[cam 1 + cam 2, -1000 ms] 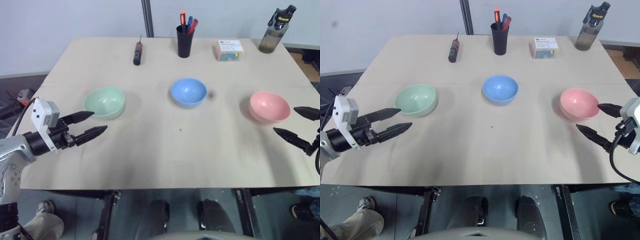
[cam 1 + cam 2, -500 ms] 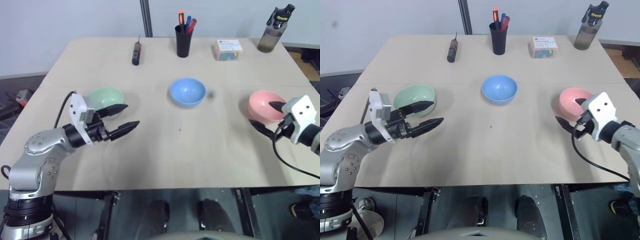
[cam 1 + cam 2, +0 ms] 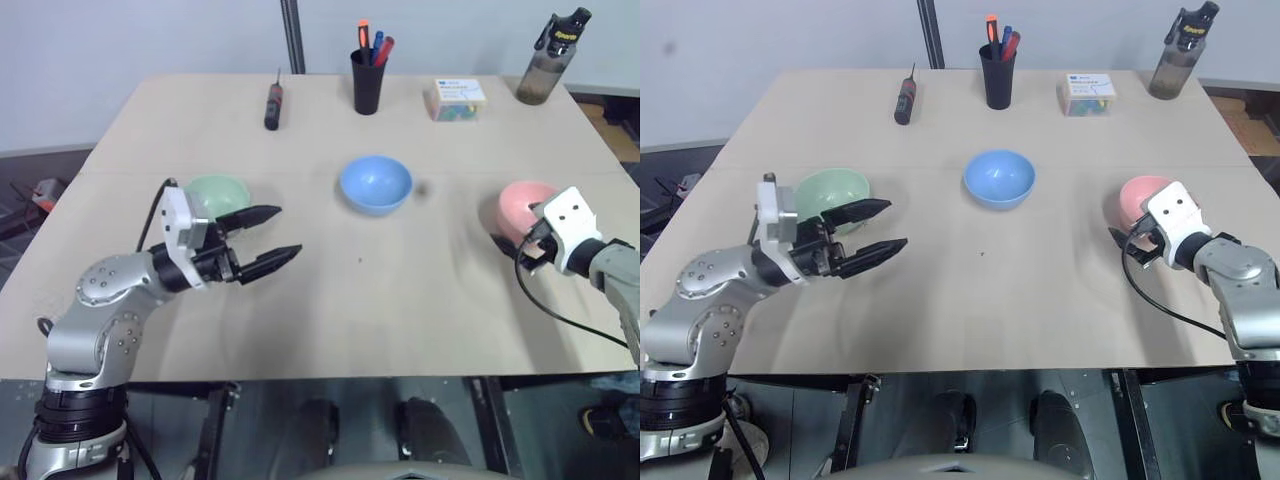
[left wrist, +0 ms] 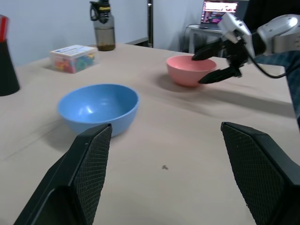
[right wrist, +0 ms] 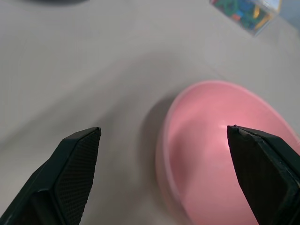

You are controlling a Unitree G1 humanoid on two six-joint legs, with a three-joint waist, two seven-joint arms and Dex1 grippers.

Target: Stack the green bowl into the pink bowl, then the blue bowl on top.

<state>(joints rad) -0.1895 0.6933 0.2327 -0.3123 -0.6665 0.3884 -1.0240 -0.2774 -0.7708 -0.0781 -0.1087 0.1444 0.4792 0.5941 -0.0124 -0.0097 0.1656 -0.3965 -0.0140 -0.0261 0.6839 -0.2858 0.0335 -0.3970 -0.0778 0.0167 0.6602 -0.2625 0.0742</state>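
A: How are the pincers being held?

B: The left gripper point(image 3: 272, 232) is being held spread wide, with nothing between its fingers. The green bowl point(image 3: 212, 193) is being left just behind and beside it, on the table point(image 3: 330, 310), partly hidden by the wrist. The blue bowl point(image 4: 99, 107) is being faced beyond its fingertips, well apart.

A: And the right one?

B: The right gripper point(image 4: 212, 62) is also being kept released, nothing gripped. The pink bowl point(image 5: 225, 150) is being straddled at its near rim: one finger is being held over the bowl's inside, the other outside its wall. Contact cannot be told.

A: What else is being seen?

B: Far past both pincers, a pen cup point(image 3: 368, 82), a screwdriver point(image 3: 272, 105), a small box point(image 3: 457, 100) and a bottle point(image 3: 546, 60) are being shown along the table's far edge.
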